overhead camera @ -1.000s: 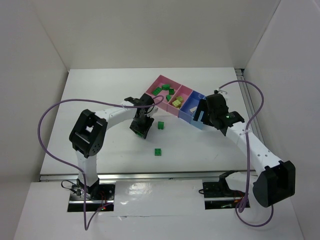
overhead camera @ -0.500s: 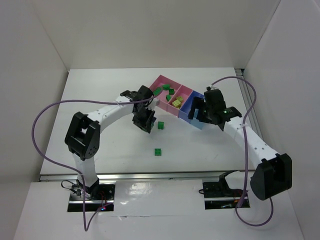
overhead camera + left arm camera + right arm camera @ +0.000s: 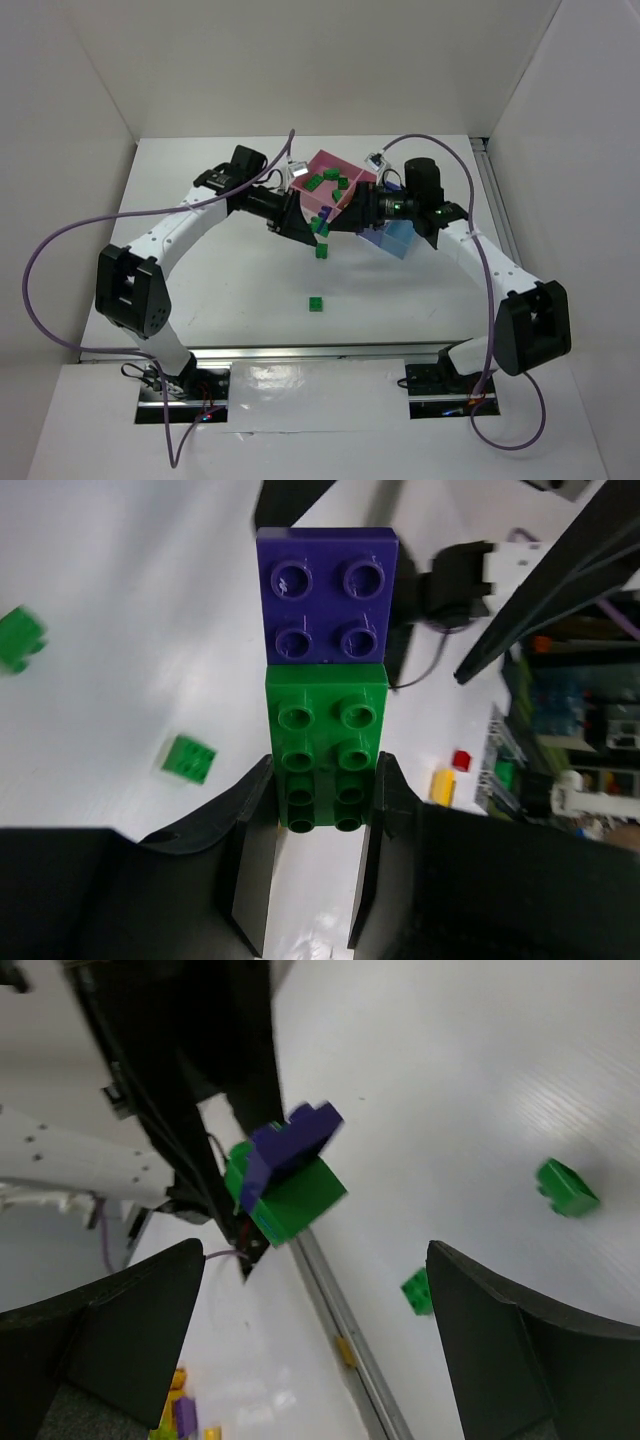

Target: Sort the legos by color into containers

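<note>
Left gripper (image 3: 322,780) pinches the green brick (image 3: 322,720) (purple brick (image 3: 326,595) stuck on its far end); right gripper (image 3: 315,1250), spread wide, could tug both loose.

The left gripper (image 3: 322,790) rises off the table (image 3: 230,290), now clamped on a green brick (image 3: 322,730) topped by a purple brick (image 3: 326,595); the right gripper (image 3: 315,1300) swings over facing it

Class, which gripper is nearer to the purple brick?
Left. The left gripper clamps the green brick joined to the purple brick; the right gripper faces it, open, with a gap between.
</note>
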Action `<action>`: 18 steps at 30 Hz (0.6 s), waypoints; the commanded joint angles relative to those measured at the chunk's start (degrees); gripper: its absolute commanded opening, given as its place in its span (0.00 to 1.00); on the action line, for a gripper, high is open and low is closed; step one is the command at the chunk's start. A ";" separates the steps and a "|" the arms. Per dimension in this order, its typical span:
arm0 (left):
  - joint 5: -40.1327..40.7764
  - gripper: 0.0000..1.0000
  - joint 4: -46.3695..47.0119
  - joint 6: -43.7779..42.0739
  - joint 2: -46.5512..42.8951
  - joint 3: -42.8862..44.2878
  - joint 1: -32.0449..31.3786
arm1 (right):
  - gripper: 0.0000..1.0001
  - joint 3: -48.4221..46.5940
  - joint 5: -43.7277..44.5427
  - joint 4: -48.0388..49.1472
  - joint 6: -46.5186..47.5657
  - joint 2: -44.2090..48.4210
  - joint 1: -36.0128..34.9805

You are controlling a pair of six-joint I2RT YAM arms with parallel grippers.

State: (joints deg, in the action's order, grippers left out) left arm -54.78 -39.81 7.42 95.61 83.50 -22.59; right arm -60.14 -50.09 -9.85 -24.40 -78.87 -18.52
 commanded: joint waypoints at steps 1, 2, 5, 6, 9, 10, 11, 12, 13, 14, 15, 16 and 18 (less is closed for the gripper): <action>-15.34 0.00 7.72 1.01 -2.27 -0.71 0.44 | 0.99 -1.74 -13.19 13.52 -4.59 -0.41 0.77; -17.35 0.00 8.78 1.80 -2.27 -1.32 0.44 | 0.99 -1.74 -15.11 17.71 -7.38 -1.10 0.77; -18.95 0.00 10.19 1.81 -2.27 -1.33 0.96 | 0.99 -1.74 -15.66 21.61 -10.91 -2.33 0.77; -19.56 0.00 10.19 2.33 -2.27 -1.33 0.97 | 0.99 -1.74 -16.27 25.19 -11.97 -2.34 0.77; -20.80 0.00 11.51 2.34 -2.27 -1.33 0.97 | 0.99 -1.74 -15.74 27.59 -13.74 -3.66 0.77; -20.80 0.00 11.51 2.34 -2.27 -1.33 1.49 | 0.99 -1.74 -15.74 29.08 -14.79 -4.18 0.77; -20.80 0.00 11.51 2.34 -2.27 -1.33 1.50 | 0.99 -1.21 -15.74 30.92 -16.10 -4.19 0.77; -20.80 0.00 11.51 2.34 -2.27 -1.33 1.50 | 0.99 -0.51 -15.74 35.03 -19.25 -4.19 0.77; -20.80 0.00 11.51 2.34 -2.27 -1.33 2.10 | 0.94 -0.51 -16.27 36.99 -20.76 -4.71 0.77; -20.80 0.00 11.51 2.34 -2.27 -1.33 2.11 | 0.90 0.19 -16.27 39.01 -22.34 -4.71 0.77; -20.80 0.00 11.51 2.34 -2.27 -1.33 2.11 | 0.87 0.20 -16.88 41.72 -24.44 -4.71 0.77; -20.80 0.00 11.51 2.34 -2.27 -1.33 2.11 | 0.80 0.72 -16.89 41.75 -24.46 -4.71 0.77; -21.33 0.00 11.51 2.34 -2.27 -1.33 2.11 | 0.72 0.73 -17.41 41.75 -24.46 -5.24 0.77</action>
State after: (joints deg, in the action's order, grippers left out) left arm -72.44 -30.37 9.69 95.57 82.37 -20.82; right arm -59.55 -65.34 23.62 -45.15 -83.88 -18.06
